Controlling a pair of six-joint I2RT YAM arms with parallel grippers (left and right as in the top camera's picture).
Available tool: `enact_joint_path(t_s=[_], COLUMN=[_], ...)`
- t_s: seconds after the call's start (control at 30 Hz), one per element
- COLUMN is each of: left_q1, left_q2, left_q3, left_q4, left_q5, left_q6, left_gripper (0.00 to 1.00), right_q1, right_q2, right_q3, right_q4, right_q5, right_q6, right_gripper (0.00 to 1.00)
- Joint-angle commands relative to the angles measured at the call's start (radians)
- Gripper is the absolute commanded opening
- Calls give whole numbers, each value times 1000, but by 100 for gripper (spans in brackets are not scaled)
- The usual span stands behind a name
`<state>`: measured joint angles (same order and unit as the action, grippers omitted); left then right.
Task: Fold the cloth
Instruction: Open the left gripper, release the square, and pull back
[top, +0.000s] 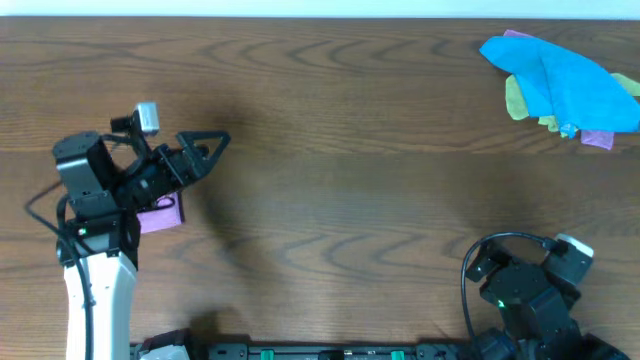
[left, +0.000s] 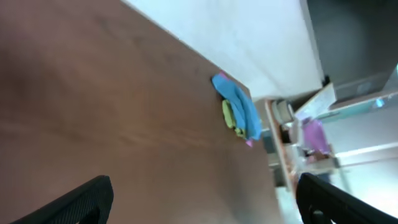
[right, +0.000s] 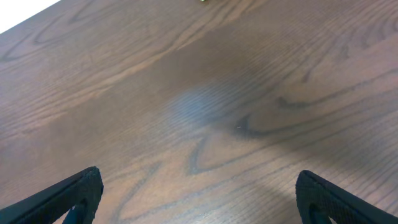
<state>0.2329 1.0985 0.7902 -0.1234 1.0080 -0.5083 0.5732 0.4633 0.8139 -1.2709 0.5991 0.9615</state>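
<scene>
A small piece of the lilac cloth (top: 160, 214) lies flat on the table at the left, partly hidden under my left arm. My left gripper (top: 210, 148) is open and empty, raised and pointing right, past the cloth. The left wrist view shows its two spread fingertips (left: 205, 205) over bare wood, with no cloth between them. My right arm (top: 530, 290) rests at the bottom right, far from the cloth. Its gripper (right: 199, 193) is open and empty over bare table.
A pile of cloths sits at the far right back: a bright blue cloth (top: 560, 82) over a yellow-green one (top: 516, 98), with lilac edges (top: 597, 140) sticking out. The pile also shows in the left wrist view (left: 239, 112). The table's front edge carries a rail (top: 300, 352).
</scene>
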Motion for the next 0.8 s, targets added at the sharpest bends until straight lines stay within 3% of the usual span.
enact_joint_path(t_s=[0.0, 0.17, 0.4, 0.77], left_q1=[-15, -62, -116, -124], left_q2=[0, -72, -201, -607], left_q3=[19, 17, -22, -430], left_q4=[49, 37, 14, 61], left_q5=[-76, -258, -473, -679], left_q6=[118, 256, 348, 436], left_gripper=[95, 95, 95, 95], right_q1=[-5, -5, -4, -5], right_q2=[-2, -2, -2, -2], right_q3=[-5, -5, -5, -5], right_q4=[-1, -1, -1, -1], right_q5=[17, 17, 17, 17], right_q6=[14, 14, 14, 14], right_gripper=[99, 99, 99, 99])
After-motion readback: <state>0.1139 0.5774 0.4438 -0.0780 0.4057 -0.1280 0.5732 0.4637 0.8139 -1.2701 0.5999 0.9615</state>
